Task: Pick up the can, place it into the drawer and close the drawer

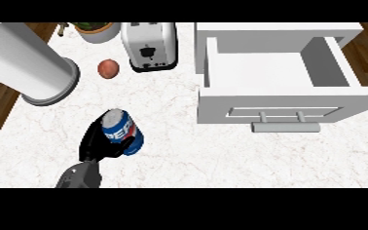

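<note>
Can (120,130) sat at lower left of frame, tilted, with the left hand's (93,145) fingers curled round its side. It looked light, stiff and smooth, likely slippery, so best held mid-body. Bare counter (215,156) lay rightward toward the open drawer (215,108) at upper right, whose front wall needed clearing. The toaster (149,46) stood well apart.

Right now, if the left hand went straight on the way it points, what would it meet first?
Probably the toaster. The left hand, curled round the can, points up the counter, slightly right. The brown egg lies just left of that line. Height is unclear.
</note>
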